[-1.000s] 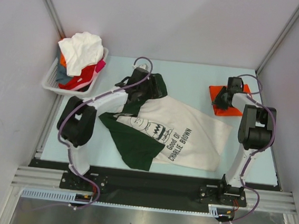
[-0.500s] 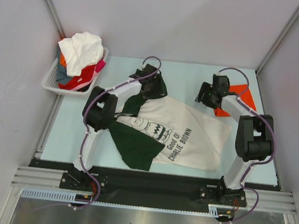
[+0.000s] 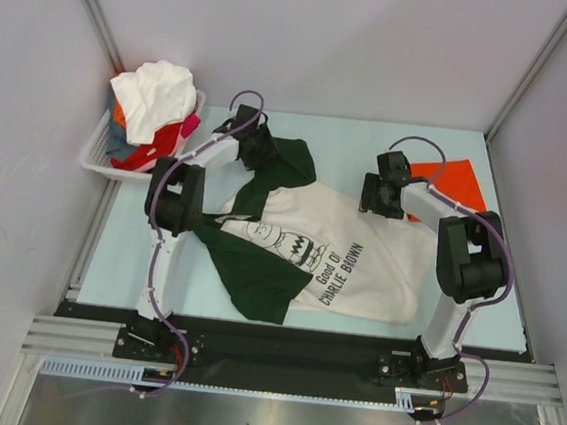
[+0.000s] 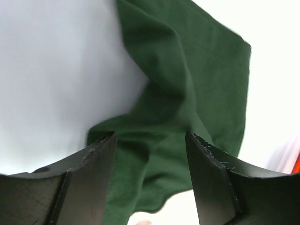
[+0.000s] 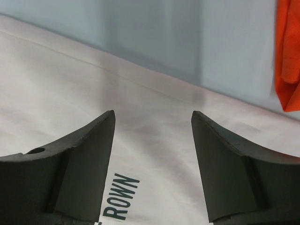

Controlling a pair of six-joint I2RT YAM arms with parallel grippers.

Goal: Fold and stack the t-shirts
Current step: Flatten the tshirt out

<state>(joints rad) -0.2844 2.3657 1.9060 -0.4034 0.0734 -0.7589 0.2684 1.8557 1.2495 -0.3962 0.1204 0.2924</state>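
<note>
A cream t-shirt (image 3: 350,254) with dark green sleeves and dark print lies spread over the middle of the table. My left gripper (image 3: 256,150) hovers open over its far green sleeve (image 4: 187,70), and cloth shows below the gap between the fingers (image 4: 98,173). My right gripper (image 3: 374,193) stands open above the cream shirt's far edge (image 5: 154,140), with the letters of the print (image 5: 119,201) just under it and nothing held. An orange-red t-shirt (image 3: 452,182) lies flat at the far right, also at the right edge of the right wrist view (image 5: 288,56).
A white slotted basket (image 3: 97,149) sits at the far left, heaped with white (image 3: 154,95), red and pink shirts. Side walls close in on both sides. Bare pale blue table (image 3: 345,143) lies between the two grippers.
My right gripper has let go of the orange-red shirt, opened and moved left over the cream shirt's far edge. My left gripper swung right, then back left along the far green sleeve.
</note>
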